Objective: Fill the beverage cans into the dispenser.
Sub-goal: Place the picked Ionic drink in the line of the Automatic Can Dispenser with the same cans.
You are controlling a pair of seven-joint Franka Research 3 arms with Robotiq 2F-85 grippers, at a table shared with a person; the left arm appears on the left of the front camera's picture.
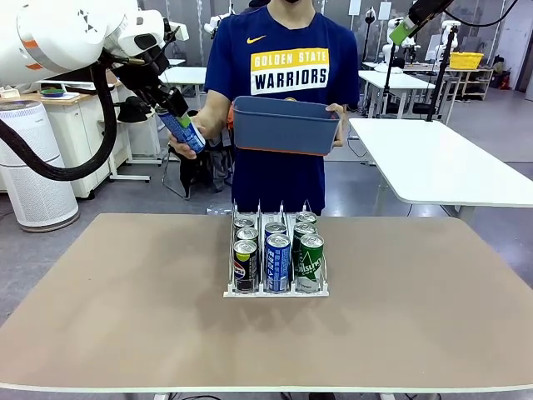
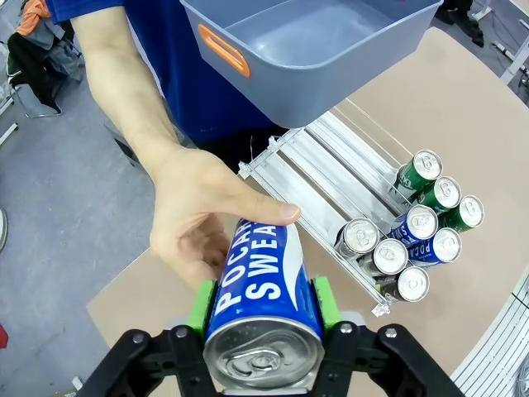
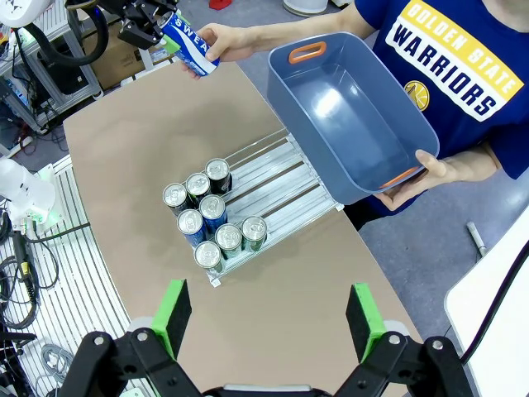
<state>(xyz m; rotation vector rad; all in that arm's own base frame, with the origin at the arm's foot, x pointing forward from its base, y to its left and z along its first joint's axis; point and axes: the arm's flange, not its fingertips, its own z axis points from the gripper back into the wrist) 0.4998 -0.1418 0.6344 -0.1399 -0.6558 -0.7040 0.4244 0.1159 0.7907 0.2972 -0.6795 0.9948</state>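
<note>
My left gripper [image 2: 263, 304] is shut on a blue beverage can [image 2: 264, 289] with white print, its green pads [image 2: 201, 306] on both sides. The person's hand [image 2: 198, 217] holds the same can [image 1: 188, 133] from below, beyond the table's far left edge. The dispenser [image 1: 231, 292] stands mid-table with several cans at its front: black [image 1: 245, 265], blue [image 1: 277, 262] and green [image 1: 310, 260]. The dispenser's [image 2: 310, 178] rear lanes lie bare. My right gripper [image 3: 269, 318] hangs open high above the table, looking down on the dispenser [image 3: 277, 178].
The person stands at the far side with a dark blue bin [image 1: 286, 125] held in the other hand, above the dispenser's back end. The bin [image 3: 347, 116] has nothing inside. A white table [image 1: 441, 162] stands behind to the right.
</note>
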